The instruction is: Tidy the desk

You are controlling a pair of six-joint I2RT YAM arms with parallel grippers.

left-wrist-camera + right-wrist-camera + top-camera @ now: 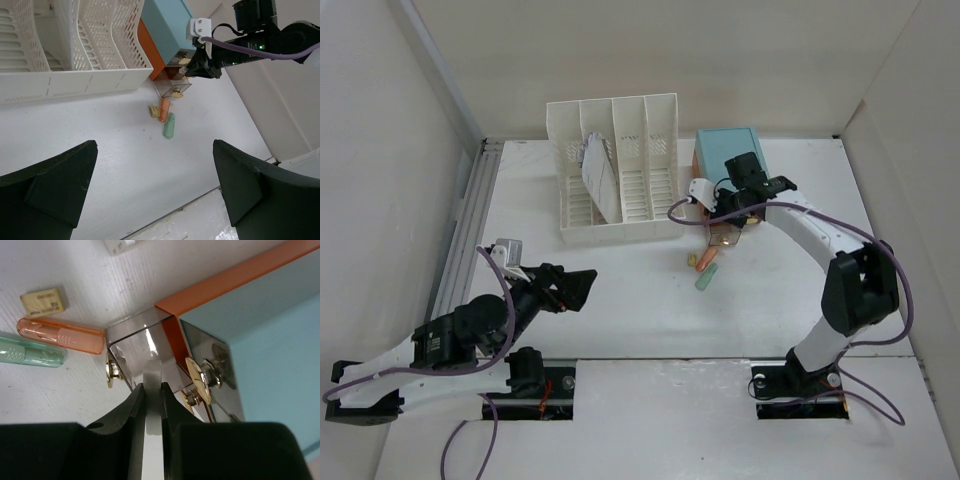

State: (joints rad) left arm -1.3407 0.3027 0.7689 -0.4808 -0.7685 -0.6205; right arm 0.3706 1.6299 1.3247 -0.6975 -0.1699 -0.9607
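**Right arm pinches a white strip at the open drawer**

The white surface [650, 320] spreads under both arms, with a grey rail [470, 225] along its left edge. The right fingers [131, 425] are pressed almost together on a thin white strip [152, 390], perhaps a flat eraser. They hold it at the clear drawer [135, 337], which is pulled out of the teal box [725, 150]. An orange pen [60, 335], a green pen [30, 354] and a small eraser [44, 301] lie on the surface beside the drawer. The left fingers [55, 180] are spread wide and hold nothing. They hang over the left side, apart from the file rack [620, 190].

1 rack [620, 232], 1 box [730, 148], 2 pens [61, 335] [30, 355], 1 eraser [44, 301].
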